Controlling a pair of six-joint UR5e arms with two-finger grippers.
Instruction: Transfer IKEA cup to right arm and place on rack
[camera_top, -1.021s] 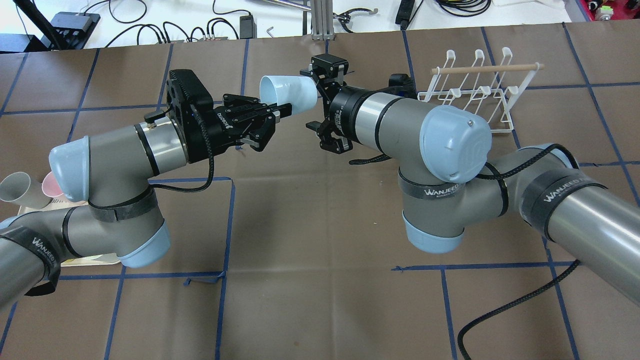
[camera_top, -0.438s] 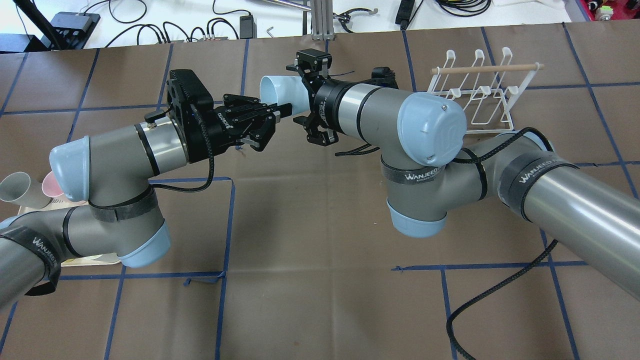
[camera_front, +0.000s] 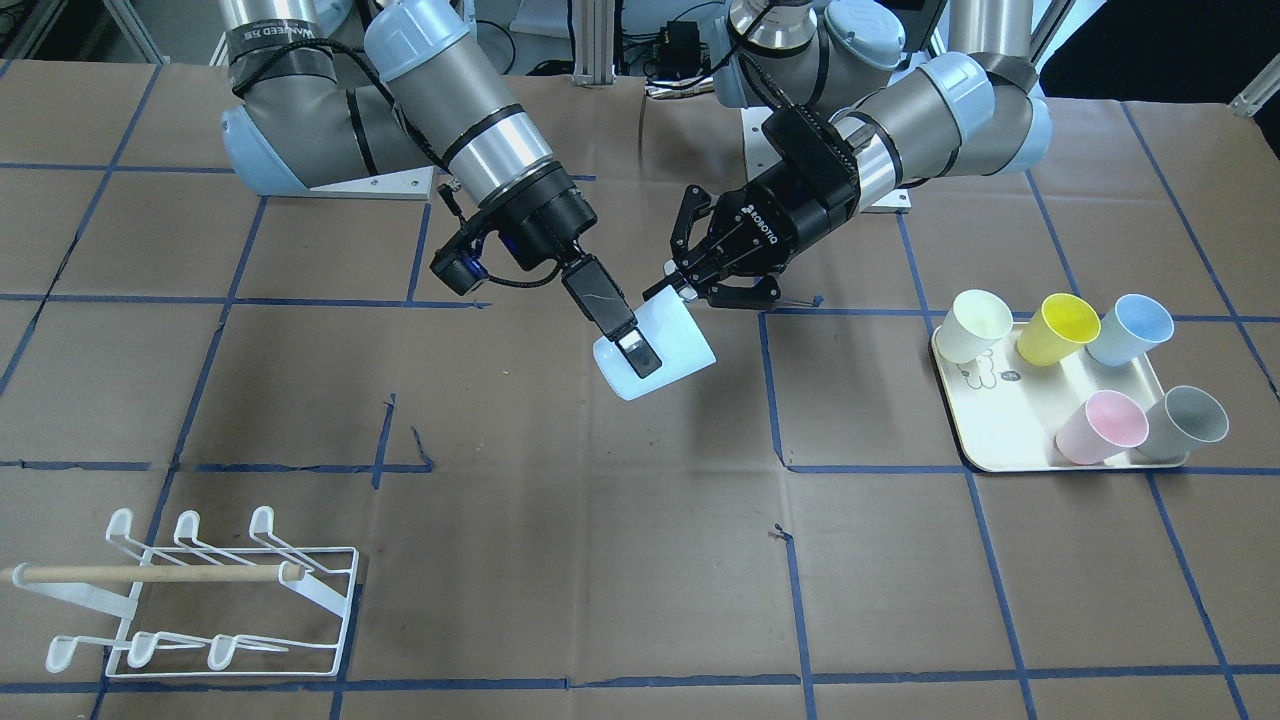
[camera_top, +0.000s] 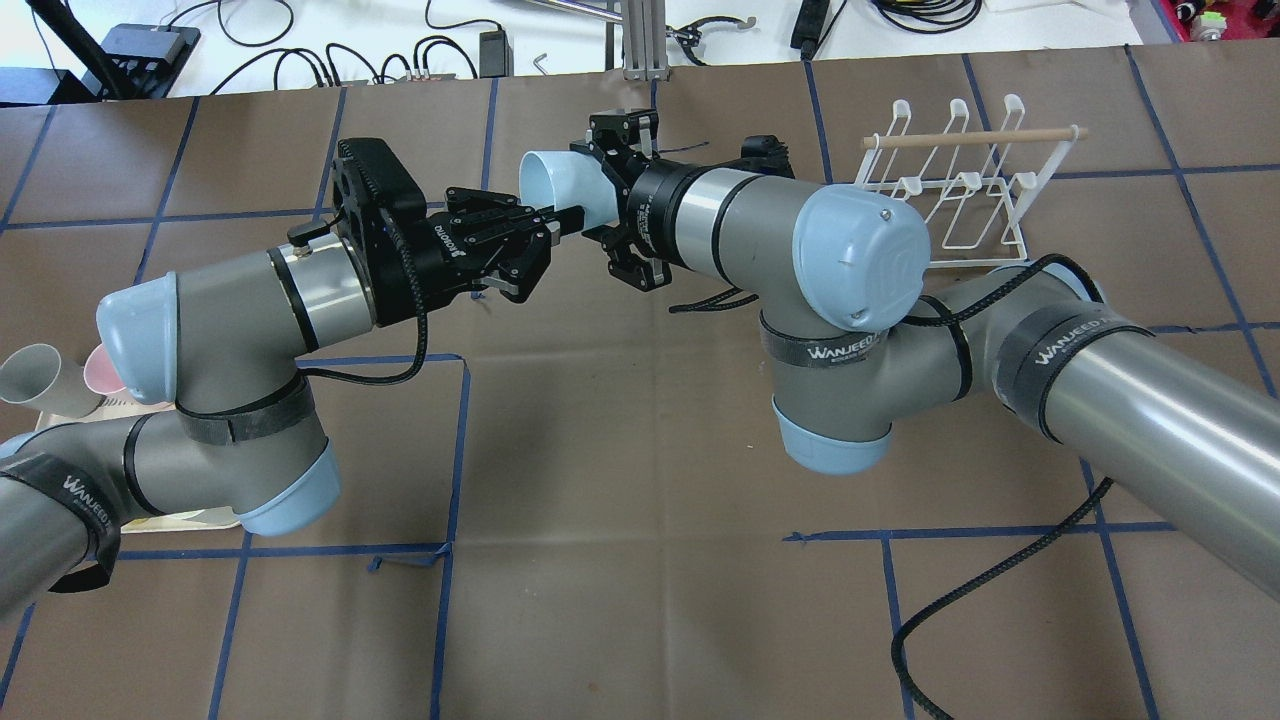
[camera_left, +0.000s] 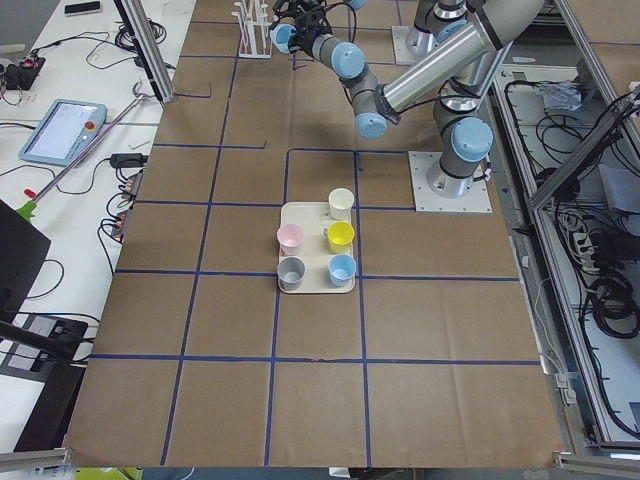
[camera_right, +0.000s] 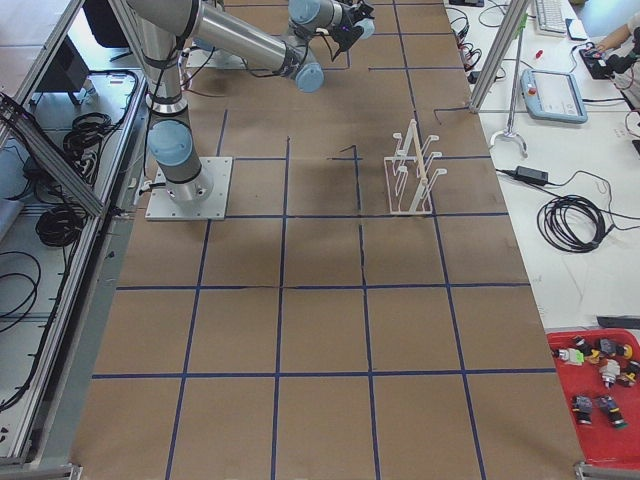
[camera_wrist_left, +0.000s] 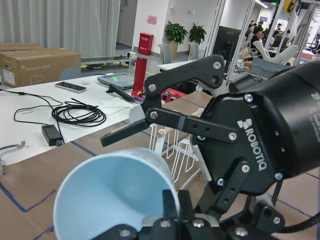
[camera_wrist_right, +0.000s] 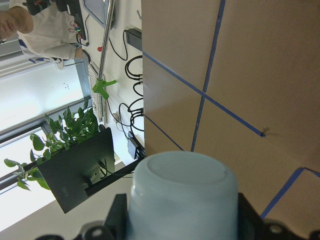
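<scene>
1. Your left hand (camera_front: 676, 290) is clenched on the pale blue plastic cup's (camera_front: 675, 345) rim, above the table (camera_front: 600, 560).
2. Your right hand (camera_front: 638, 358), released, straddles its base.
3. The white wire rack (camera_front: 200, 600) stands at the cup's seven o'clock, well apart.

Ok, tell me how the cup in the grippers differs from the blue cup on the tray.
The held cup hangs above the table, its rim pinched by the left gripper; the tray's blue cup stands on the cream tray. The held cup lies on its side; the tray's blue cup is upright, mouth up. The held cup is paler, almost white, beside the tray's blue cup. Both are plain tapered handleless cups.
</scene>
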